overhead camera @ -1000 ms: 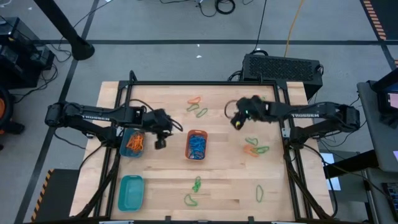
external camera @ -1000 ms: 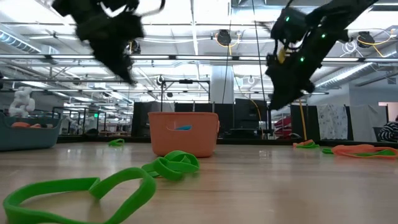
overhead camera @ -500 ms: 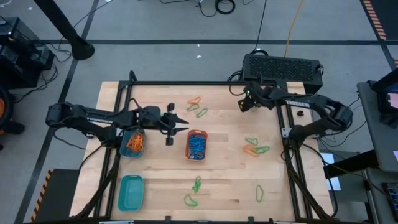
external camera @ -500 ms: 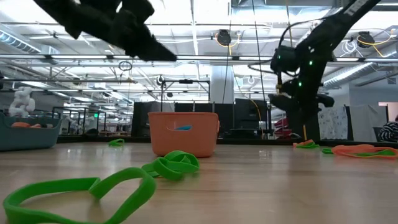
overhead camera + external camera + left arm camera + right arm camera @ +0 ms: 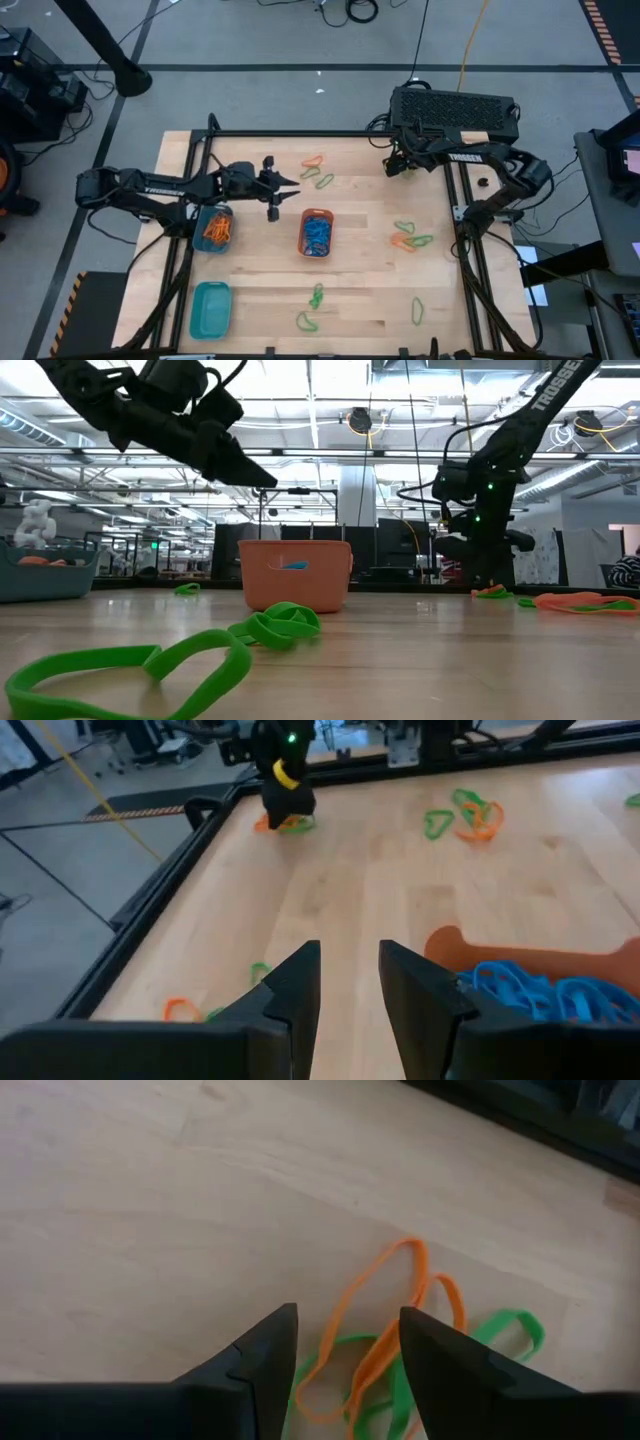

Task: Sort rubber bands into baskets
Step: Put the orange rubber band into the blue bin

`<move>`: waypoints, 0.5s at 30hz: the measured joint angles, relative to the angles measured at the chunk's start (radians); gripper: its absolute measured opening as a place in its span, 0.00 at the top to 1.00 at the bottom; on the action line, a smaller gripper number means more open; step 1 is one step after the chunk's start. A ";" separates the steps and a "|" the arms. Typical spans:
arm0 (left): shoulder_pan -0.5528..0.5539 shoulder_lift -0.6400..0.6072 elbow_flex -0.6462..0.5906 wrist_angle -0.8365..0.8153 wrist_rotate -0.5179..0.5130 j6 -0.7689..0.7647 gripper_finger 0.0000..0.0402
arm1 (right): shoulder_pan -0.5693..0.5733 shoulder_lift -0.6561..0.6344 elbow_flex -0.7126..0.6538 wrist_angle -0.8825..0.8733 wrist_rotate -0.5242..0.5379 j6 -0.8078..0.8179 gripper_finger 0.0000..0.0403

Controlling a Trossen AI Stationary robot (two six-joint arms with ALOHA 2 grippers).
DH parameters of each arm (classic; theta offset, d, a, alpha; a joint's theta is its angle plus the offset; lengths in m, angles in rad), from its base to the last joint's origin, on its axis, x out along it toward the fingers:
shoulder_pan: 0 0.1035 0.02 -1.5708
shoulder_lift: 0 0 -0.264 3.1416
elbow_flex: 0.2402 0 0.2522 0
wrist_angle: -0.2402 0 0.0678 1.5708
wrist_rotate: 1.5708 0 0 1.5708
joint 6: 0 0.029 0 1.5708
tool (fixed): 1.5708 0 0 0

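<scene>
Holding my left gripper (image 5: pixel 291 192) in the air just beside the orange basket (image 5: pixel 316 232), on its far-left side, I am keeping its 2 fingers (image 5: pixel 290 995) slightly apart with nothing between them. That basket is sitting mid-table with blue rubber bands (image 5: pixel 535 995) heaped inside (I am seeing them close up past my own fingertips). To the basket's left, the blue basket (image 5: pixel 213 228) is holding orange bands, and the teal rectangular basket (image 5: pixel 210 309) is lying toward the near-left from it.

My right gripper (image 5: pixel 396 167) is hanging low far from the orange basket, at the table's back-right edge, fingers (image 5: pixel 262 1355) parted and empty, straddling a small tangle of orange and green bands (image 5: pixel 400 1355) on the wood without gripping it.

Loose bands are lying all around the orange basket: an orange-and-green cluster (image 5: pixel 317 170) behind it, another cluster (image 5: pixel 410 236) to its right, and green loops (image 5: pixel 314 305) in front of it.
</scene>
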 joint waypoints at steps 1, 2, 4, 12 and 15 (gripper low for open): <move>0.004 0.000 0.000 0.005 0.015 0.000 0.72 | -0.004 0.000 0.000 -0.004 0.000 0.000 0.58; 0.006 -0.001 0.000 0.010 0.026 0.000 0.72 | -0.008 0.001 0.000 0.001 0.000 0.000 0.58; 0.010 -0.001 0.000 0.007 0.040 0.000 0.72 | -0.011 0.011 0.000 0.007 0.000 0.008 0.58; 0.009 0.000 0.000 0.005 0.041 0.000 0.72 | -0.019 0.100 0.005 0.070 -0.041 0.007 0.59; 0.009 0.000 0.000 0.001 0.041 -0.001 0.72 | -0.010 0.105 0.011 0.063 -0.040 -0.002 0.65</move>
